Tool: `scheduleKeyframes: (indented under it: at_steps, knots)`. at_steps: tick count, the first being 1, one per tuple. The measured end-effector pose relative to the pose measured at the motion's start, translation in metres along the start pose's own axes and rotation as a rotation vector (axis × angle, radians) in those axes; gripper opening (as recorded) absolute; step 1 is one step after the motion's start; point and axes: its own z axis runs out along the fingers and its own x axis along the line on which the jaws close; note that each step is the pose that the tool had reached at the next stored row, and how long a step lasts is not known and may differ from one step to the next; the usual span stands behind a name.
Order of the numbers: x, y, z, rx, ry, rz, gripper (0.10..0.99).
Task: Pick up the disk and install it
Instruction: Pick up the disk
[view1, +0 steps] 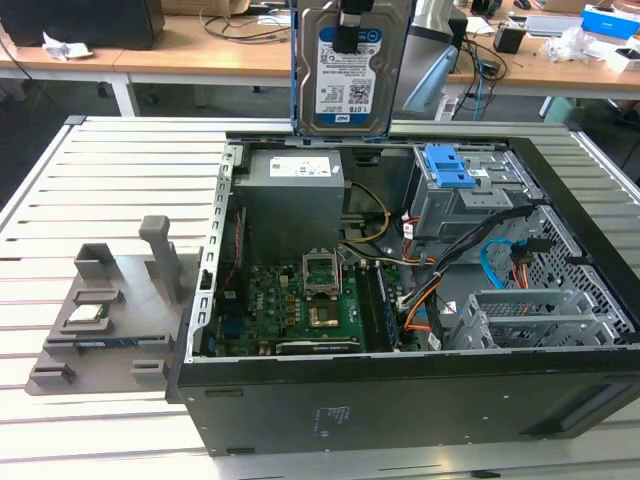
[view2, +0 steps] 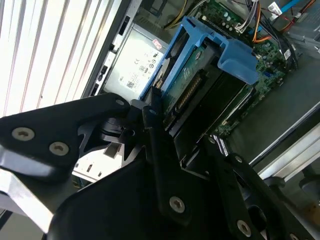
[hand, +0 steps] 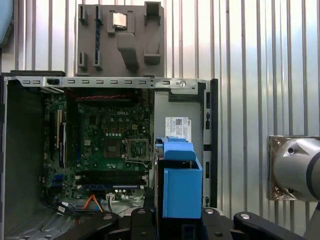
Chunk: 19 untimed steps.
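Observation:
The disk (view1: 345, 80) hangs upright above the back edge of the open computer case (view1: 400, 400), its white label with a blue band facing the exterior view. My gripper (view1: 350, 38) is shut on it from above, black fingers pressed on its faces. In the second wrist view the black fingers (view2: 156, 135) clamp the disk (view2: 200, 85), whose blue rail and connector edge point down toward the case. The first wrist view looks straight down past the disk's blue rail (hand: 182, 185) into the case.
Inside the case lie the motherboard (view1: 300, 310), the grey power-supply box (view1: 295, 195) and a drive bay with a blue latch (view1: 447, 168). A grey fixture (view1: 110, 310) holding a small processor chip (view1: 87, 313) sits on the slatted table at the exterior view's left.

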Motion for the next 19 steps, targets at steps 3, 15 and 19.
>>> scheduleKeyframes:
  at_steps: [3,15,19]
  knots:
    - [0.0,-0.0109,-0.0005,0.0,0.0,0.0,0.357]
    - [-0.0002,-0.0515,-0.002,0.0,-0.0001,0.0,0.357]
    - [-0.0002,-0.0628,-0.0025,0.0,0.0,0.0,0.357]
